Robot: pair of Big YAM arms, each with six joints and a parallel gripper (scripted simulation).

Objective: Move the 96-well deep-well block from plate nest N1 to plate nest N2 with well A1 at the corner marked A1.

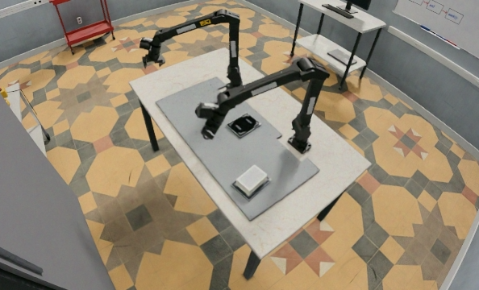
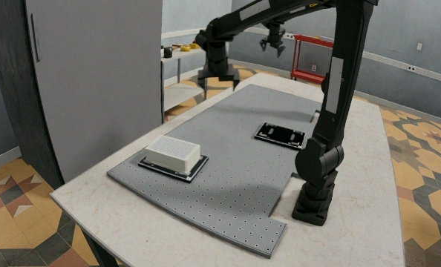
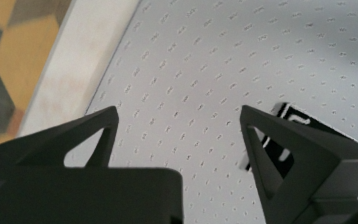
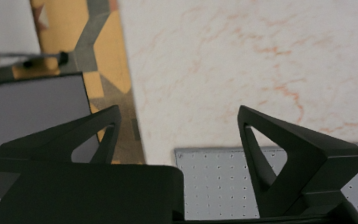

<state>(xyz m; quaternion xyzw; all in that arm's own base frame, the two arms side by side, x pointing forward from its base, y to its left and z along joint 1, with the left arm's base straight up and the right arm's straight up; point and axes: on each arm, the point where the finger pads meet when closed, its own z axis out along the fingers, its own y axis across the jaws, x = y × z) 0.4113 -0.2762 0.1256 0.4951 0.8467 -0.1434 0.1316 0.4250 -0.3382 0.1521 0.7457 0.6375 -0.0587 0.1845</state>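
White table (image 1: pixel 336 161) (image 2: pixel 365 237) (image 3: pixel 72 75) (image 4: pixel 205 75); grey perforated board (image 2: pixel 239 163) (image 3: pixel 180 100) (image 4: pixel 210 185) flat on it; black arm base (image 1: pixel 307 150) (image 2: pixel 298 216) beside the board's edge

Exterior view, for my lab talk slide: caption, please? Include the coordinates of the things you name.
Deep-well block (image 1: pixel 251 180) (image 2: pixel 172 153) in one nest, the other nest (image 1: pixel 243 125) (image 2: pixel 281 135) (image 3: pixel 325 123) empty, both grippers (image 1: pixel 153 62) (image 1: pixel 208 130) (image 2: pixel 218 83) (image 2: pixel 272 48) (image 3: pixel 179 112) (image 4: pixel 179 112) open above.

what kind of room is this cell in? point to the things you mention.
Probably a lab or teaching workshop: a perforated plate (image 1: pixel 207 117) (image 2: pixel 235 156) (image 3: pixel 180 75) (image 4: pixel 215 175) on the table, a whiteboard with diagrams (image 1: pixel 449 20) on the wall, and a side stand (image 1: pixel 370 24) with a monitor and keyboard.
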